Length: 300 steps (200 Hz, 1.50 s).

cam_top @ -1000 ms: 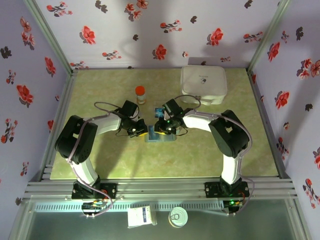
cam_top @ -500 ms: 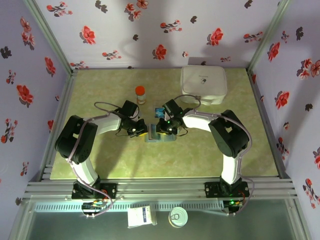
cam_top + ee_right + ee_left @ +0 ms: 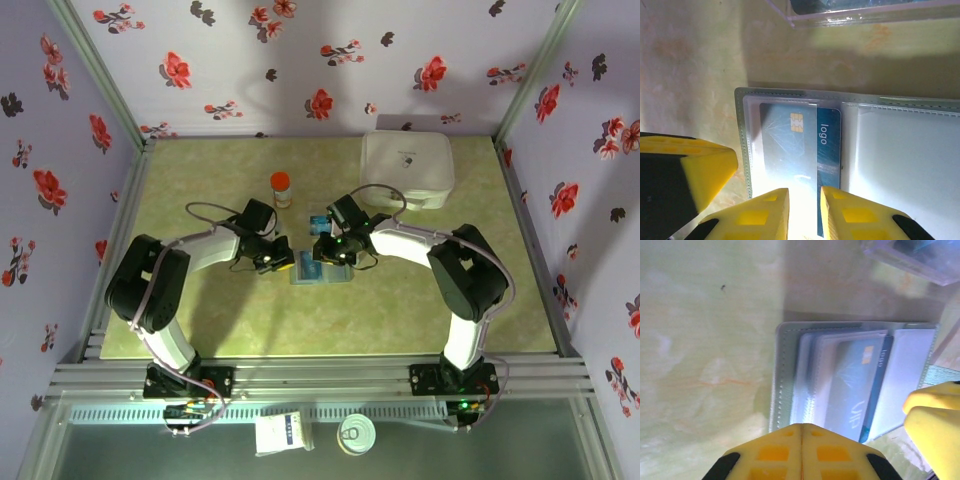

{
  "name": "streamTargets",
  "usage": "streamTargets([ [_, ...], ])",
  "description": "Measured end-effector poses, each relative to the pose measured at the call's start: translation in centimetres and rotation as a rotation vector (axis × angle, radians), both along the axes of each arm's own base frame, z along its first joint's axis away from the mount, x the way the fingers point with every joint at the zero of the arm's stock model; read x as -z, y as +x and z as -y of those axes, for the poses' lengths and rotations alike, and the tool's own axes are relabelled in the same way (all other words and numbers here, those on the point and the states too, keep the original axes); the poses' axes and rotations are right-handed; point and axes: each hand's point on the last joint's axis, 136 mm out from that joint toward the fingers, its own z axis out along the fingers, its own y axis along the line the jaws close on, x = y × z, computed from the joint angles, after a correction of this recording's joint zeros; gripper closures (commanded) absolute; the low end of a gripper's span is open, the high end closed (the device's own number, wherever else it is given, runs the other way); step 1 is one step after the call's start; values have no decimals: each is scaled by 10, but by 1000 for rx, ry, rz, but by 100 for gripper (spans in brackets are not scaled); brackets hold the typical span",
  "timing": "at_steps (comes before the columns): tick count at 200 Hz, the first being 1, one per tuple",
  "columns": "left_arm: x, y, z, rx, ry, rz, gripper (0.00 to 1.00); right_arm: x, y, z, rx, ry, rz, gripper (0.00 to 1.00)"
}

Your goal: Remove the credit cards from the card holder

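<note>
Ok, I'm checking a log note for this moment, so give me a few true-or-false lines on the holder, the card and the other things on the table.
1. The card holder lies open on the table. True.
2. A blue card with a chip sits in one of its sleeves. True.
3. The orange-capped bottle lies on the holder. False: it stands upright farther back, apart from the holder.
4. The white zip case is at the near left corner. False: it is at the far right.
5. The left gripper has its fingers spread wide. False: they are pressed together.
</note>
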Motion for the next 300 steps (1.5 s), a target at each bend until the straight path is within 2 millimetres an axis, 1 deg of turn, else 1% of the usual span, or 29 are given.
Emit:
streamTargets([
  [38, -4, 0, 10, 23, -13, 10, 95, -5, 2, -8, -8, 46, 6, 75],
  [73, 9, -5, 13, 36, -3, -25, 95, -1, 3, -13, -16, 65, 4, 75],
  [82, 9, -5, 13, 40, -7, -27, 96, 1, 3, -14, -18, 66, 1, 75],
  [137, 9, -5, 14, 47, -6, -21, 96, 11, 2, -10, -14, 42, -18, 75],
  [219, 9, -5, 13, 48, 2, -24, 96, 19, -1, 0, -9, -18, -24, 75],
  [244, 9, -4, 13, 47, 4, -22, 96, 16, 0, 1, -5, -20, -14, 74],
  [267, 7, -4, 11, 42, 14, -20, 96, 6, 2, 1, -2, -5, 5, 74],
  [287, 3, -4, 10, 40, 18, -19, 97, -1, 4, 3, 5, 15, 21, 74],
  [300, 0, -2, 11, 41, 16, -15, 97, -2, 3, 4, 9, 31, 18, 74],
])
